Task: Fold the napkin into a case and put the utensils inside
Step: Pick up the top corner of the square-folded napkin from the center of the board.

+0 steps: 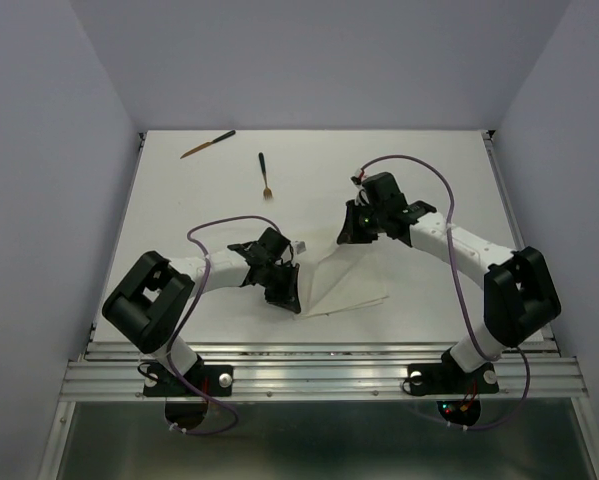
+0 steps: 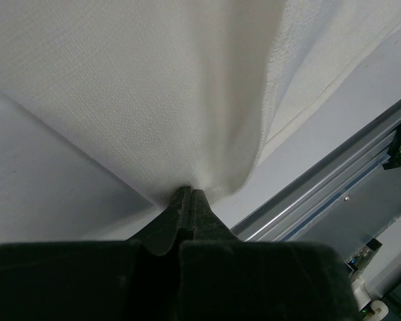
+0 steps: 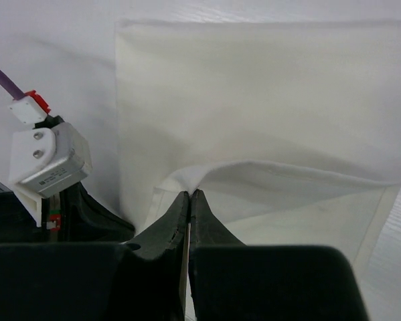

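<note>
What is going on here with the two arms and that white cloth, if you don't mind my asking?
Both arms are working on the napkin. The left hand and the right hand are each shut on a pinch of the cloth, holding a layer of it up off the table for a fold. The folding is not finished. A fork and a knife lie untouched at the far side of the table.

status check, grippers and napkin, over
Left gripper shut on napkin. Right gripper shut on it too. Napkin part lifted, no case yet. Utensils far back, nothing in the way.
</note>
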### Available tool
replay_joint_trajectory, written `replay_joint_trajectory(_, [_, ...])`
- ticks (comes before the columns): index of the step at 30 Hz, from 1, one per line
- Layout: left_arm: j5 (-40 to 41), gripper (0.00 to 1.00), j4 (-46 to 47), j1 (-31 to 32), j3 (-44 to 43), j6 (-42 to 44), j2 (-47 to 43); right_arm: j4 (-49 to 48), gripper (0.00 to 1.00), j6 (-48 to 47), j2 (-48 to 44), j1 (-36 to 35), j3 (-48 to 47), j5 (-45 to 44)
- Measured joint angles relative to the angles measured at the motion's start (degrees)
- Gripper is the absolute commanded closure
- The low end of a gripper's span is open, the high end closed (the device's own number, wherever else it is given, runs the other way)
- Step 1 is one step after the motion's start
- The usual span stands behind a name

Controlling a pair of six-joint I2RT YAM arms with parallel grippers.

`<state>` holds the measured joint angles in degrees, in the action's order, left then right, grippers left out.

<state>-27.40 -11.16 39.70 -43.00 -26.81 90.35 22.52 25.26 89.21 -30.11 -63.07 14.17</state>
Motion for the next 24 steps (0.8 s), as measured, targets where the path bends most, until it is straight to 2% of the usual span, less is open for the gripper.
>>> replay_joint_trajectory(13, [0.7, 1.0, -0.15, 0.07, -0.04, -0.72, -0.46, -4.74, 0.99, -1.36, 6.69, -0.87, -4.68, 3.15])
replay_joint_trajectory(24, [4.48, 1.0, -5.4, -0.55, -5.51, -0.24, -9.99, -5.03, 0.99, -4.39, 12.96, -1.99, -9.4, 4.39])
